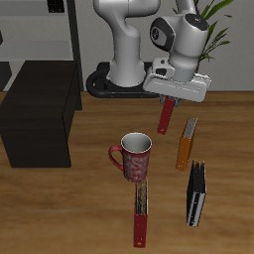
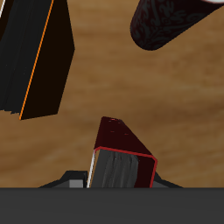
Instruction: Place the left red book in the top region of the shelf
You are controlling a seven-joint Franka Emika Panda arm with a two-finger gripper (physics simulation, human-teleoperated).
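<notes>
My gripper (image 1: 170,101) is shut on the left red book (image 1: 167,115), a plain red hardcover. The book hangs downward from the jaws, lifted off the table behind the mug. In the wrist view the red book (image 2: 122,156) sticks out from between my fingers, its pale page edges showing, with the wooden table below it. The shelf (image 1: 40,111), a low matte black box with a flat top, stands well off to the side of the gripper, near the table's edge. Its top is bare.
A dark red patterned mug (image 1: 136,157) (image 2: 171,22) stands in front of the gripper. An orange book (image 1: 186,144) (image 2: 39,54), a black book (image 1: 196,193) and a slim red book with a brownish strip (image 1: 141,213) lie nearer the front edge. A tall grey rack (image 1: 50,35) stands behind the shelf.
</notes>
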